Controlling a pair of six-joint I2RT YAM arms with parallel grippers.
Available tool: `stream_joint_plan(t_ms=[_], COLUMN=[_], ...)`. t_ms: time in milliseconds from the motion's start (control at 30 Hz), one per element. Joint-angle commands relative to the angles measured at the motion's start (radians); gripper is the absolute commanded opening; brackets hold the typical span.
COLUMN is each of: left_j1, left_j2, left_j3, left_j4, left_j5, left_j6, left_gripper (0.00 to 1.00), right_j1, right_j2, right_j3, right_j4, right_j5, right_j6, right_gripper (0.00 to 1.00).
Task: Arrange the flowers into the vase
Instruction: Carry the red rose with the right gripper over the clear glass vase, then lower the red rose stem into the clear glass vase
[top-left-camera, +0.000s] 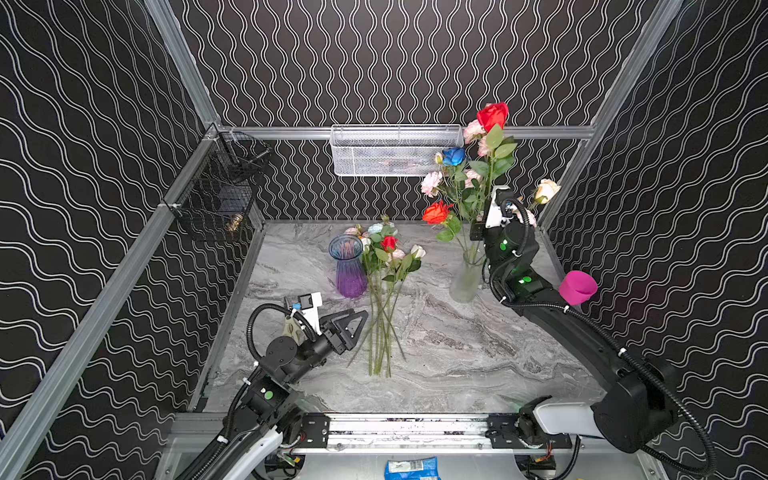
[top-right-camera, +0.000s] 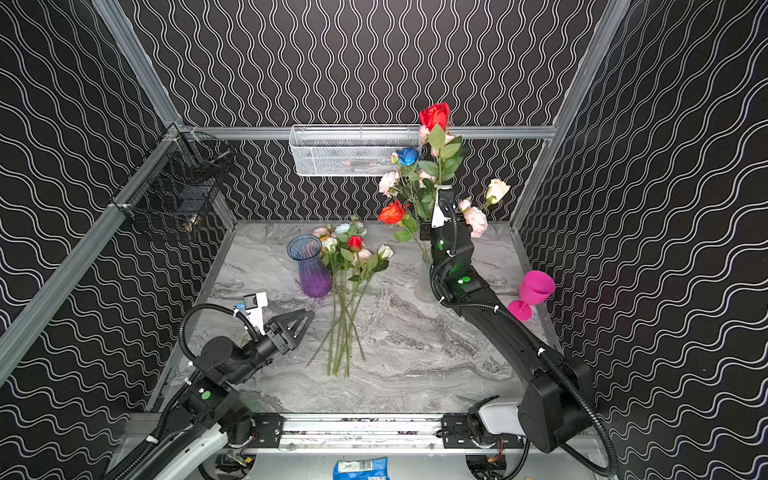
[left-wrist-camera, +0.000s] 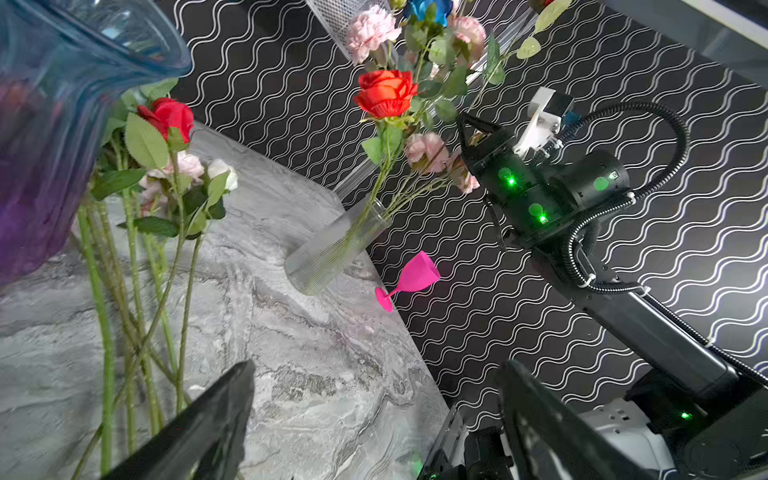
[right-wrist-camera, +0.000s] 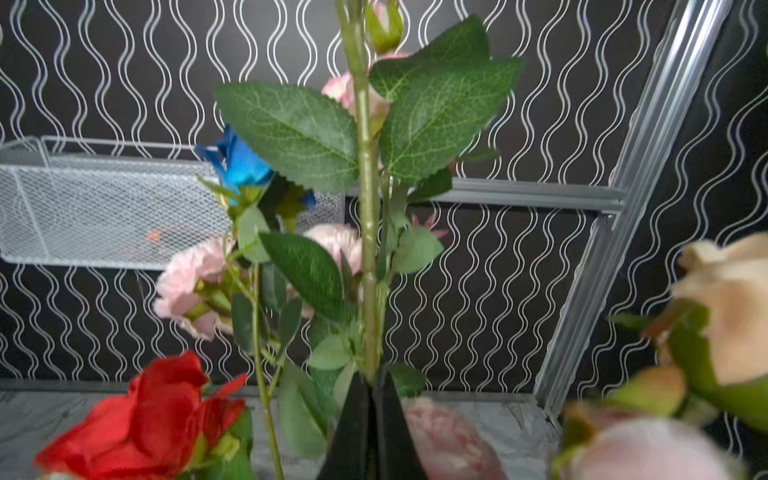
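A clear ribbed vase (top-left-camera: 467, 276) (top-right-camera: 424, 282) (left-wrist-camera: 332, 249) stands at the back right and holds several flowers: orange (top-left-camera: 436, 212), blue (top-left-camera: 454, 156), pink and cream blooms. My right gripper (top-left-camera: 478, 230) (right-wrist-camera: 372, 374) hovers just above its mouth, shut on the green stem (right-wrist-camera: 365, 208) of a tall red rose (top-left-camera: 493, 115) (top-right-camera: 434, 115). More flowers (top-left-camera: 384, 291) (top-right-camera: 345, 311) lie bundled on the marble table. An empty blue-purple vase (top-left-camera: 348, 266) (left-wrist-camera: 41, 145) stands beside their blooms. My left gripper (top-left-camera: 361, 316) (left-wrist-camera: 376, 370) is open and empty, raised above the table, left of the lying stems.
A pink goblet (top-left-camera: 577, 286) (left-wrist-camera: 411, 276) stands by the right wall, behind the right arm. A white mesh basket (top-left-camera: 395, 151) hangs on the back wall and a black wire basket (top-left-camera: 220, 195) on the left wall. A blue packet (top-left-camera: 411, 469) lies below the front rail.
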Motion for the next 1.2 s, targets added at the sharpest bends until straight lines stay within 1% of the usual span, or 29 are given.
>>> stream_joint_plan(t_ms=[0, 33, 67, 200, 333, 467, 533, 633, 733, 800, 900, 1000, 1033, 1100, 1167], left_j1=[-0.002, -0.001, -0.001, -0.001, -0.001, -0.001, -0.002, -0.001, -0.001, -0.001, -0.001, -0.002, -0.001, -0.001, -0.001], left_j2=[-0.017, -0.023, -0.027, -0.045, -0.051, -0.052, -0.048, -0.044, -0.045, -0.049, -0.057, -0.068, -0.070, -0.076, -0.075], left_j3=[0.008, 0.004, 0.001, 0.003, 0.012, 0.003, 0.001, -0.001, 0.004, 0.015, 0.026, 0.026, 0.025, 0.025, 0.030], left_j4=[-0.044, -0.047, -0.051, -0.075, -0.096, -0.085, -0.081, -0.081, -0.105, -0.151, -0.217, -0.257, -0.265, -0.273, -0.282], left_j5=[-0.008, -0.008, -0.010, -0.010, -0.008, -0.007, -0.005, 0.000, 0.001, -0.009, -0.028, -0.047, -0.053, -0.067, -0.072], left_j6=[0.019, 0.015, 0.012, 0.013, 0.025, 0.022, 0.020, 0.019, 0.022, 0.032, 0.043, 0.051, 0.050, 0.046, 0.048], left_gripper=[0.94, 0.94, 0.94, 0.94, 0.94, 0.94, 0.94, 0.94, 0.94, 0.94, 0.94, 0.94, 0.94, 0.94, 0.94], right_j1=[0.001, 0.000, 0.001, 0.000, 0.005, 0.041, 0.053, 0.056, 0.056, 0.052, 0.026, 0.001, -0.037, -0.072, -0.122], right_j2=[0.007, 0.009, 0.009, -0.032, -0.086, -0.138, -0.156, -0.200, -0.248, -0.273, -0.291, -0.326, -0.340, -0.353, -0.359], right_j3=[-0.005, 0.000, 0.004, 0.001, 0.009, 0.014, 0.027, 0.029, 0.017, 0.006, 0.002, -0.031, -0.048, -0.062, -0.087], right_j4=[-0.029, -0.052, -0.065, -0.091, -0.141, -0.168, -0.213, -0.308, -0.442, -0.547, -0.716, -0.806, -0.820, -0.866, -0.891], right_j5=[-0.001, 0.007, 0.010, 0.033, 0.044, 0.066, 0.087, 0.100, 0.101, 0.093, 0.055, -0.002, -0.028, -0.074, -0.160], right_j6=[0.060, 0.072, 0.078, 0.111, 0.142, 0.153, 0.179, 0.286, 0.422, 0.505, 0.616, 0.686, 0.703, 0.740, 0.771], right_gripper=[0.03, 0.17, 0.25, 0.36, 0.37, 0.38, 0.38, 0.39, 0.39, 0.37, 0.33, 0.32, 0.32, 0.32, 0.37])
